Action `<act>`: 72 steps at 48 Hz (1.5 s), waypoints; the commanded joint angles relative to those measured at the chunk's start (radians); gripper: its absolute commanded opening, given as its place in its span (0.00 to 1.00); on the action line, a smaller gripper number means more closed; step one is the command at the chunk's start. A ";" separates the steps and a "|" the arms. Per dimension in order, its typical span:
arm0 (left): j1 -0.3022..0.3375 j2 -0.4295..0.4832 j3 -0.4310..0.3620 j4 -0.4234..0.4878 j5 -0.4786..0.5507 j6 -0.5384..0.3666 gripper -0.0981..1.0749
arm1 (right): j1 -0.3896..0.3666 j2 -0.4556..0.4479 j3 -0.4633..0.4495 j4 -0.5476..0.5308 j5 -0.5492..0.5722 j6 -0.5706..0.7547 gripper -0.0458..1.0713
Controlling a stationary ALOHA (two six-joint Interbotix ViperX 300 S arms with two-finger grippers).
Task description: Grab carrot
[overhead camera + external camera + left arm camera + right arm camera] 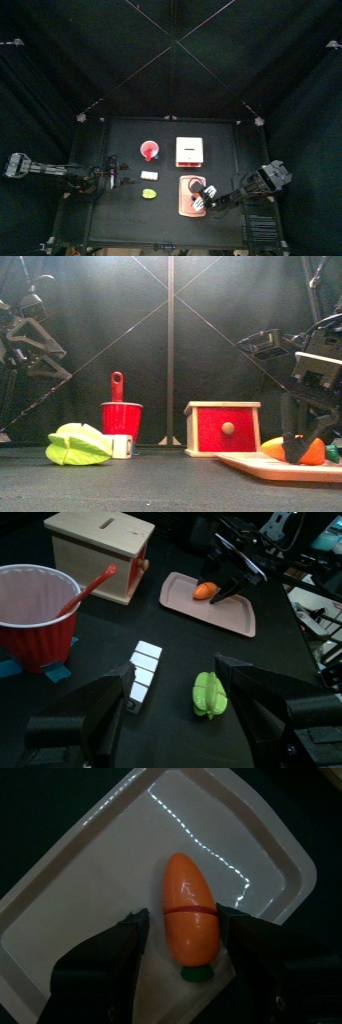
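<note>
Your right hand [183,940] straddles the carrot [189,913], jaws apart.
It looks light, stiff and slick plastic; clamp its thick middle, between your jaws.

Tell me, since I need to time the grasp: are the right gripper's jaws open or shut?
Open: the right gripper has one jaw on each side of the carrot, which lies flat on the tray.

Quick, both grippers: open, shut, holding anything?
Left gripper: open, empty, away from the tray.
Right gripper: open, jaws on either side of the carrot on the tray, not closed on it.
</note>
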 commanded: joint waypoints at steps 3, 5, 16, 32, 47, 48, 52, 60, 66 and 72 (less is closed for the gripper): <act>0.003 0.003 -0.012 0.000 -0.005 0.002 0.91 | -0.005 -0.015 -0.003 -0.003 -0.002 0.002 0.83; 0.003 0.003 -0.014 0.000 -0.005 0.002 0.91 | -0.005 -0.015 -0.003 -0.006 -0.002 0.002 0.83; 0.003 0.002 -0.014 0.000 -0.005 0.003 0.91 | -0.005 -0.015 -0.002 -0.008 -0.002 0.002 0.74; 0.003 0.003 -0.014 0.000 -0.005 0.002 0.91 | -0.005 -0.023 -0.014 -0.011 0.000 -0.002 0.57; 0.003 0.002 -0.014 0.000 -0.005 0.002 0.91 | 0.006 -0.043 -0.040 -0.026 0.043 -0.002 0.56; 0.003 0.002 -0.015 0.000 -0.005 0.002 0.91 | 0.008 -0.044 -0.041 -0.028 0.046 -0.002 0.56; 0.003 0.003 -0.014 0.000 -0.005 0.002 0.91 | 0.012 -0.046 -0.046 -0.031 0.057 -0.002 0.56; 0.003 0.002 -0.012 0.000 -0.005 0.002 0.91 | 0.011 -0.046 -0.044 -0.037 0.058 -0.002 0.56; 0.003 0.002 -0.014 0.000 -0.005 0.000 0.91 | 0.011 -0.046 -0.044 -0.043 0.057 -0.002 0.56; 0.003 0.002 -0.015 0.000 -0.005 0.002 0.91 | 0.012 -0.046 -0.044 -0.041 0.057 -0.002 0.56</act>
